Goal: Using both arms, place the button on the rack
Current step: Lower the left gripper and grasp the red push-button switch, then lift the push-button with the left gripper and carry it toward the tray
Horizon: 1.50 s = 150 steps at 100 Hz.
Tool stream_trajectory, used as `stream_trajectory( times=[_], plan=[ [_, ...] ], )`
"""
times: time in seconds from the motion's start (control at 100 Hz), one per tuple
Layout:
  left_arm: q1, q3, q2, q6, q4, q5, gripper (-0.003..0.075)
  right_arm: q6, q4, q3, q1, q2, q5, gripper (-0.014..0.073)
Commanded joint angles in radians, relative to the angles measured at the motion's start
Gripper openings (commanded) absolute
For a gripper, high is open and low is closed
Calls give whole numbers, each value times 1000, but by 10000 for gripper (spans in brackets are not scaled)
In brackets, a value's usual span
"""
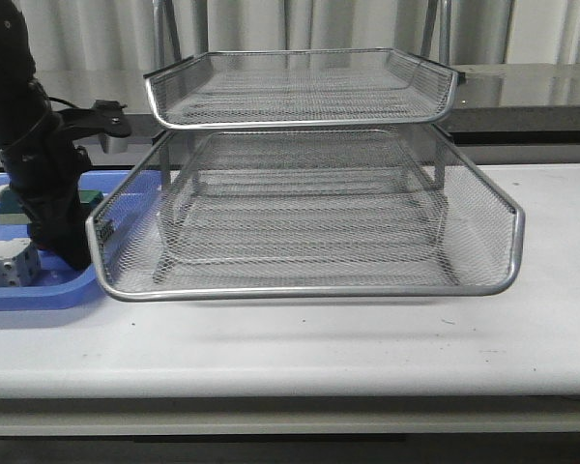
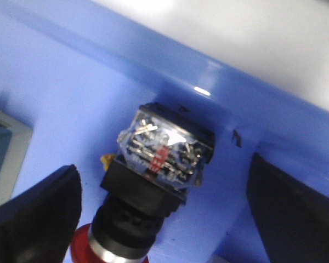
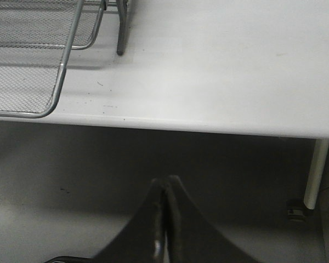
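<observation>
In the front view, you see the rack [image 1: 304, 193] standing on the white table [image 1: 367, 338], with its lower tier pulled forward and an upper tier set back above it. Your left arm [image 1: 29, 145] reaches down into the blue tray [image 1: 29, 290] just beside the rack's left edge. A grey-white block [image 1: 10, 263] lies in the tray near the arm, and a green-and-beige block [image 1: 10, 208] sits behind it. The arm hides the button here, and the right arm is out of sight.

In the left wrist view, your left gripper [image 2: 164, 219] is spread wide, one dark finger [image 2: 35, 219] on each side of the button [image 2: 148, 186]. The button lies between the fingers on the tray floor [image 2: 71, 98], close to the tray's wall. Its red head is nearest the wrist and its clear rear block points away from it. Neither finger touches it.

In the right wrist view, your right gripper [image 3: 165, 219] has its fingers pressed together with nothing between them. It hangs off the table's edge over the floor [image 3: 71, 181]. The rack's corner [image 3: 33, 60] lies well beyond the fingertips.
</observation>
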<state>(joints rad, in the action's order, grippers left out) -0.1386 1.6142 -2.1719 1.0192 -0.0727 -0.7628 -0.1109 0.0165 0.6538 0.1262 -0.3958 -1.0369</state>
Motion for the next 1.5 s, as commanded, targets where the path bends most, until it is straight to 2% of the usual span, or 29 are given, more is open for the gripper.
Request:
stream_trajectory(
  times=[0.0,0.07,0.14,0.4,0.59,0.72,0.86,1.04,1.24,1.49],
  plan=[
    [-5,23,39,2,-15,27,599,3,5,34,-4,-7,54,-70],
    [-5,23,39,2,-15,27,595,3,5,34,-4,-7,54,-70],
    [-5,23,39,2,-15,27,554,3,5,34,-4,-7,54,-70],
    [-5,23,39,2,-15,33,241,3,5,34,-4,-7,54,-70],
    [-5,24,46,2,-15,35,134,3,4,34,-4,-7,54,-70],
    [-5,65,53,2,-15,-10,109,3,4,34,-4,-7,54,-70],
    [0,147,61,-28,-15,-118,90,3,4,34,-4,-7,54,-70],
    [28,266,63,-56,-31,-314,78,3,4,34,-4,-7,54,-70],
    [80,371,67,-56,-142,-514,77,3,4,34,-4,-7,54,-70],
    [111,380,114,-63,-209,-516,77,3,4,34,-4,-7,54,-70]
  ],
)
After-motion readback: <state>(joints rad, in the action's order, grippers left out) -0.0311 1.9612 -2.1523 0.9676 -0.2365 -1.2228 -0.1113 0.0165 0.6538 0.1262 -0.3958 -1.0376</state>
